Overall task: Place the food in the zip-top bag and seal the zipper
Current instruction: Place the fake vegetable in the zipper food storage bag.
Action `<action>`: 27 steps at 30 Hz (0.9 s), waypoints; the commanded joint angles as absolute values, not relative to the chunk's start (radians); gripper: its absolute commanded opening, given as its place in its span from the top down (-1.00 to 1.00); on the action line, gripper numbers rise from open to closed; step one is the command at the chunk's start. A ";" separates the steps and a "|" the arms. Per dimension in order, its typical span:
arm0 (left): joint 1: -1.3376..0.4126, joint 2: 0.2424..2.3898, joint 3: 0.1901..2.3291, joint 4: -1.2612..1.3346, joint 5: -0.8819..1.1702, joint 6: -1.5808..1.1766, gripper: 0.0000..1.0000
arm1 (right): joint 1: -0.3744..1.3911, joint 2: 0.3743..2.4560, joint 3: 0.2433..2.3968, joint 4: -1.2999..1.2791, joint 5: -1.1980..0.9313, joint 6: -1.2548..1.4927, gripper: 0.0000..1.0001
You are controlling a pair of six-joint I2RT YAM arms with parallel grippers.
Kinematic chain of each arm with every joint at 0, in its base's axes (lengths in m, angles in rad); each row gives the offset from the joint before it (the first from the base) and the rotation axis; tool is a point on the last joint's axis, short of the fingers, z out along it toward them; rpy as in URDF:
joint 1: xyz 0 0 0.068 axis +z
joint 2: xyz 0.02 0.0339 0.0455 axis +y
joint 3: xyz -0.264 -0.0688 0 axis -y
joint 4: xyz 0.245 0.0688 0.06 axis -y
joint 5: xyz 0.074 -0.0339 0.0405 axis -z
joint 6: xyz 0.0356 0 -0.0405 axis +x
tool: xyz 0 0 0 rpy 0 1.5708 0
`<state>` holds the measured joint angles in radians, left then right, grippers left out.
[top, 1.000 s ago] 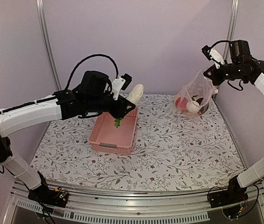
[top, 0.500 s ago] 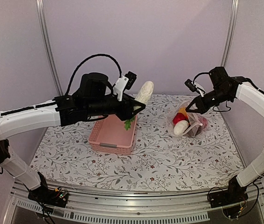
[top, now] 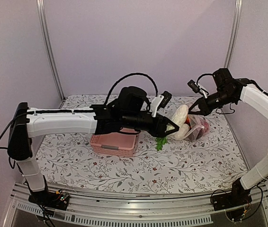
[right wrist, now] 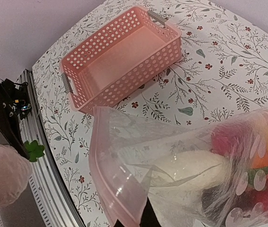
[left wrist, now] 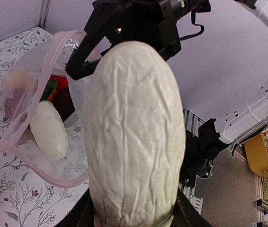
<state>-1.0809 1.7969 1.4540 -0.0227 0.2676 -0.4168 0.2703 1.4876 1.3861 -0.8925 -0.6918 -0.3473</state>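
Note:
My left gripper [top: 171, 126] is shut on a long white radish-like piece [top: 180, 116] with green leaves [top: 161, 143] at its lower end, and it fills the left wrist view [left wrist: 133, 137]. Its tip is at the mouth of the clear zip-top bag [top: 195, 126]. My right gripper [top: 194, 109] is shut on the bag's top edge and holds the mouth open. In the right wrist view the pale pink zipper [right wrist: 106, 182] curves round the open mouth. Another white piece [right wrist: 191, 170] and red [right wrist: 228, 139] and orange [right wrist: 266, 158] food lie inside.
The pink lattice basket [top: 106, 143] stands on the flowered tablecloth left of the bag, partly behind my left arm. It looks empty in the right wrist view [right wrist: 120, 59]. The table's metal front rail [top: 124, 208] runs along the near edge.
My left arm has swung right from over the basket, carrying the white piece to the bag's mouth. My right gripper lowered the bag from up high to the table, then stayed still.

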 commanded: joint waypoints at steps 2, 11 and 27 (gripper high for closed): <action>-1.098 1.898 1.569 -0.093 0.319 -0.543 0.26 | 0.278 1.436 1.378 -0.869 -0.701 -0.339 1.00; -1.082 2.026 1.712 -0.213 0.379 -0.643 0.33 | 0.279 1.395 1.351 -0.836 -0.686 -0.329 1.00; -1.008 2.087 1.760 -0.238 0.470 -0.860 0.38 | 0.298 1.347 1.320 -0.823 -0.616 -0.336 1.00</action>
